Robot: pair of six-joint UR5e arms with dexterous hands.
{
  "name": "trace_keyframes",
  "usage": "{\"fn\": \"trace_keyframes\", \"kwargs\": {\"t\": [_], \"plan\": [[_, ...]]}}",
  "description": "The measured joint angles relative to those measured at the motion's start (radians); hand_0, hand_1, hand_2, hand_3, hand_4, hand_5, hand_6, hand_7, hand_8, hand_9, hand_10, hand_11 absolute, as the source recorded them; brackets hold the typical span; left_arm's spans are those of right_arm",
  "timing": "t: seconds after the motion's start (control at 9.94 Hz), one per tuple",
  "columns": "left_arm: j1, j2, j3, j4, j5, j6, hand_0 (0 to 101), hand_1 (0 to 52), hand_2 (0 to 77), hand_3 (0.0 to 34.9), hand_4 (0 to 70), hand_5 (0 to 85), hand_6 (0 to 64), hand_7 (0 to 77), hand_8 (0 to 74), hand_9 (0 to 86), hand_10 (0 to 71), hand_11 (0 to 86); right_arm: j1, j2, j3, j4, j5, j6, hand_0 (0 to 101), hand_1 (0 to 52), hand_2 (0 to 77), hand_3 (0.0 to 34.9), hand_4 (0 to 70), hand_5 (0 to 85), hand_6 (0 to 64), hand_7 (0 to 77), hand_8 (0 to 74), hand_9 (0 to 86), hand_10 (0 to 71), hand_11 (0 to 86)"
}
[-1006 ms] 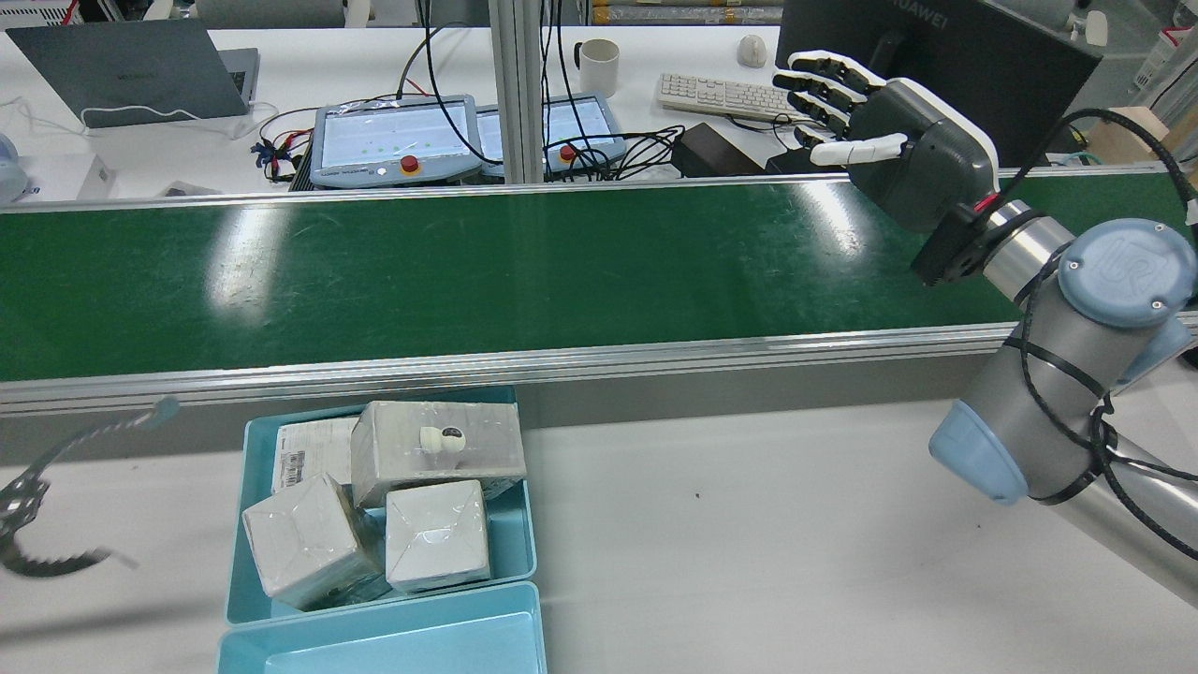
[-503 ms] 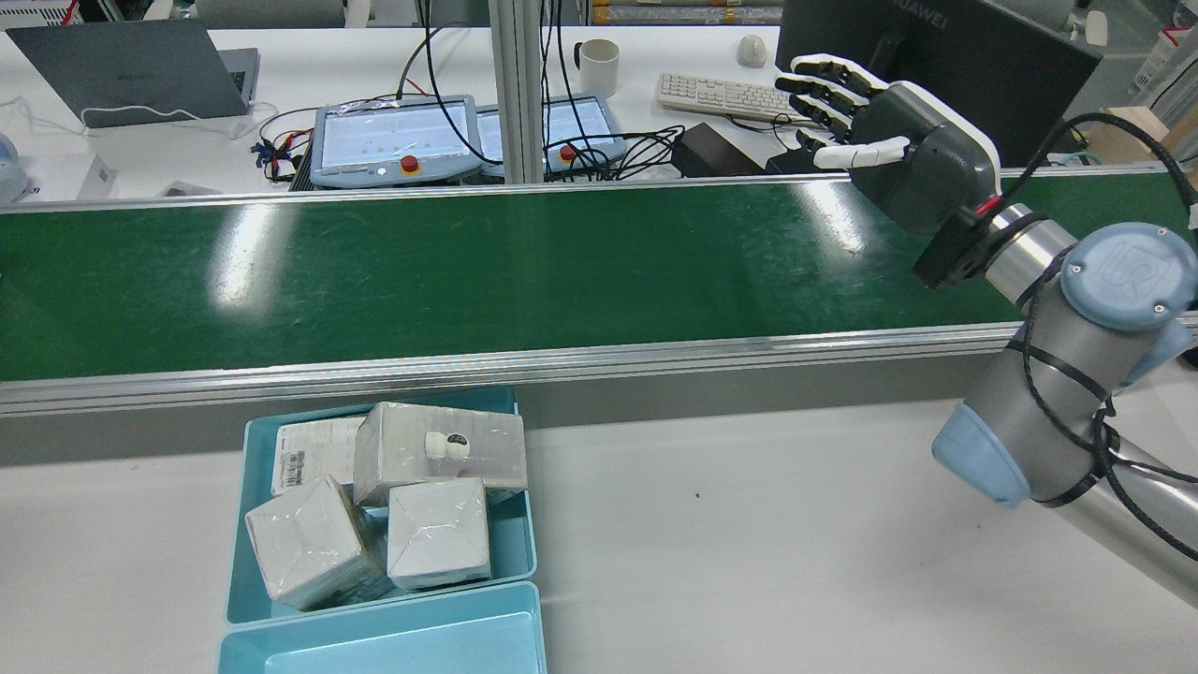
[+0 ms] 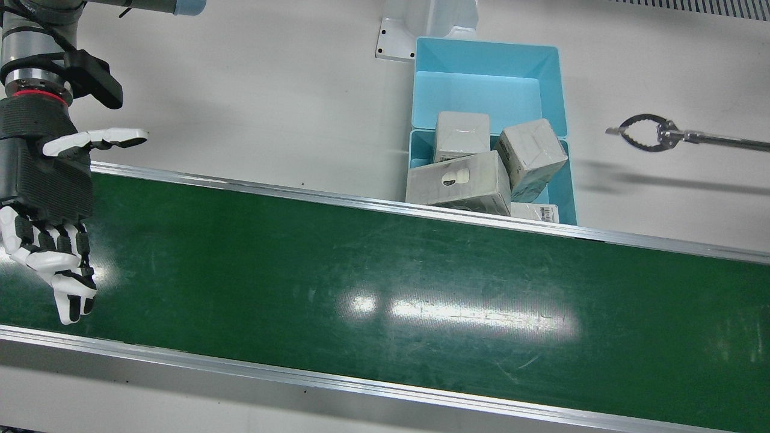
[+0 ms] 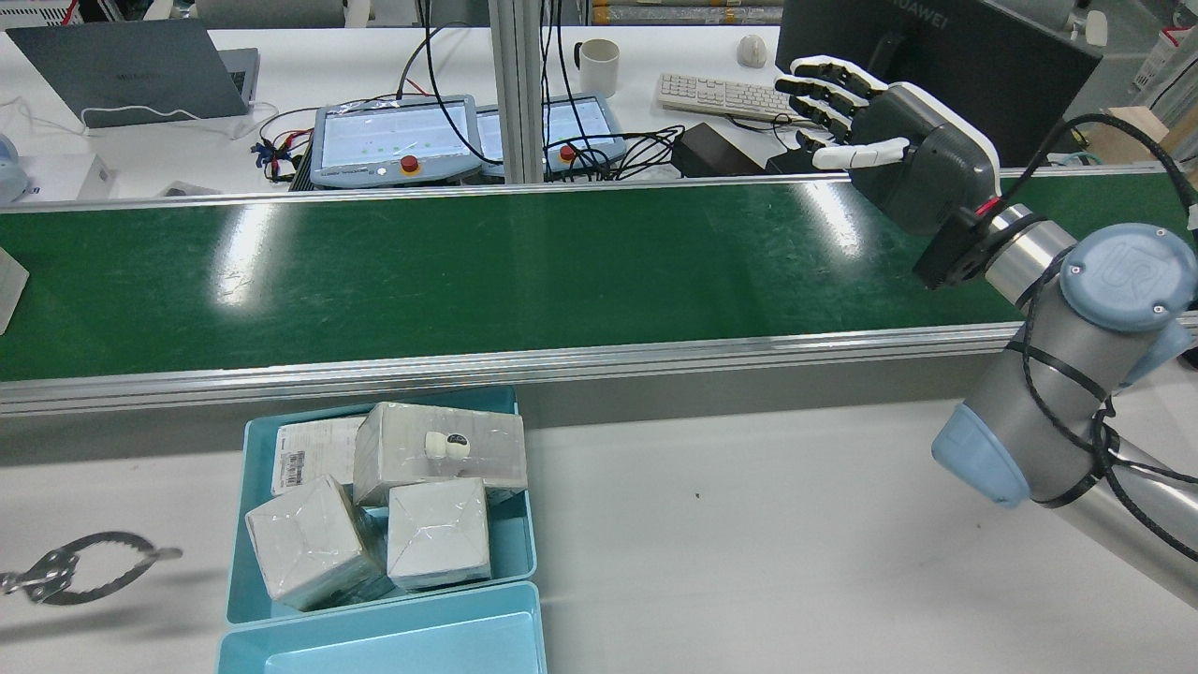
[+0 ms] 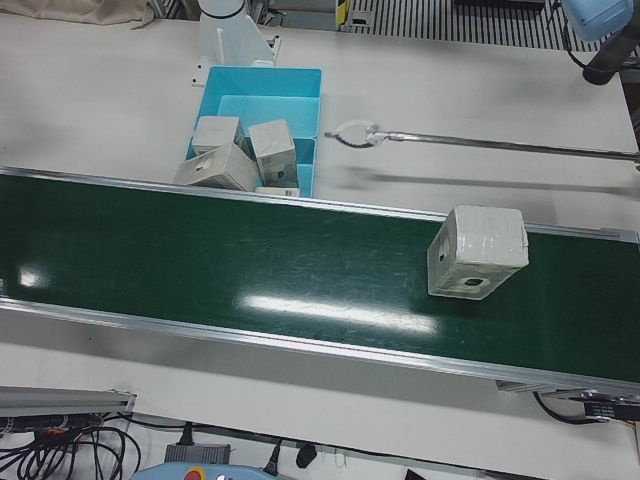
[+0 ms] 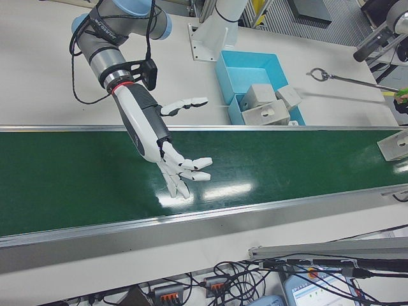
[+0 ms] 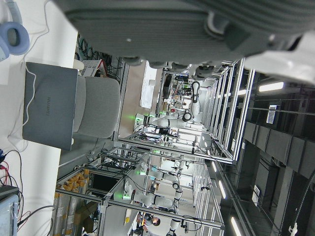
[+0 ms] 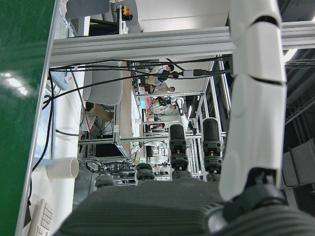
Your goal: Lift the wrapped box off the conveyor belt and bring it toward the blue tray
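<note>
The right hand (image 6: 167, 150) is hovering above the conveyor belt (image 3: 385, 282) with its fingers (image 6: 185, 172) spread apart and nothing between them, so it is released and empty. In the front view the same hand (image 3: 45, 204) is sitting at the view's left end of the belt, the thumb pointing toward the white table (image 3: 258, 96) and the other fingers reaching across the green surface. In the rear view it (image 4: 898, 150) is standing over the far edge of the belt, at the end of the grey arm (image 4: 1058, 346).

The left hand is showing only as a dark blurred body at the top of its own camera (image 7: 197, 24), and it is released and empty.

The wrapped box (image 5: 477, 251) is lying on the belt, well apart from the right hand, toward the opposite end; in the right-front view it (image 6: 395, 145) is appearing at the edge, and in the rear view only its corner (image 4: 9, 285) is peeking in.

The blue tray (image 4: 248, 562) is standing on the table just beside the belt's rail, holding several wrapped packages (image 4: 440, 454). A second blue tray (image 3: 487, 60) is touching it on the robot's side. A long reaching tool (image 5: 360, 134) with a ring-shaped claw is hanging over the table near the trays.
</note>
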Motion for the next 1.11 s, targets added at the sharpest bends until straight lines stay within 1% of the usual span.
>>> {"fn": "trace_keyframes", "kwargs": {"t": [0.1, 0.2, 0.7, 0.8, 1.11], "plan": [[0.0, 0.0, 0.0, 0.0, 0.0, 0.0, 0, 0.0, 0.5, 0.0, 0.0, 1.1, 0.0, 0.0, 0.0, 0.0, 0.5, 0.0, 0.0, 0.0, 0.0, 0.0, 0.0, 0.0, 48, 13.6, 12.0, 18.2, 8.2, 33.3, 1.6, 22.4, 0.5, 6.5, 0.0, 1.6], [0.0, 0.0, 0.0, 0.0, 0.0, 0.0, 0, 0.0, 0.5, 0.0, 0.0, 1.1, 0.0, 0.0, 0.0, 0.0, 0.5, 0.0, 0.0, 0.0, 0.001, 0.0, 0.0, 0.0, 48, 13.6, 11.4, 19.4, 8.2, 33.3, 1.6, 22.4, 0.5, 6.5, 0.0, 1.6], [0.0, 0.0, 0.0, 0.0, 0.0, 0.0, 0, 0.0, 0.5, 0.0, 0.0, 1.1, 0.0, 0.5, 0.0, 0.0, 0.0, 0.0, -0.002, 0.0, 0.001, 0.0, -0.001, 0.0, 48, 13.6, 11.4, 19.0, 8.2, 33.3, 1.1, 22.4, 0.5, 6.5, 0.0, 1.6], [0.0, 0.0, 0.0, 0.0, 0.0, 0.0, 0, 0.0, 0.5, 0.0, 0.0, 1.1, 0.0, 0.5, 0.0, 0.0, 0.0, 0.0, -0.002, 0.0, 0.001, 0.0, -0.001, 0.0, 48, 13.6, 11.4, 20.1, 8.2, 33.3, 1.1, 21.8, 0.5, 6.5, 0.0, 1.6], [0.0, 0.0, 0.0, 0.0, 0.0, 0.0, 0, 0.0, 1.1, 0.0, 0.0, 1.1, 0.0, 0.0, 0.0, 0.0, 0.0, 0.0, -0.005, 0.0, 0.0, 0.001, -0.001, 0.0, 48, 13.6, 12.0, 20.9, 8.2, 33.3, 1.1, 21.8, 0.5, 6.5, 0.0, 1.6]]}}
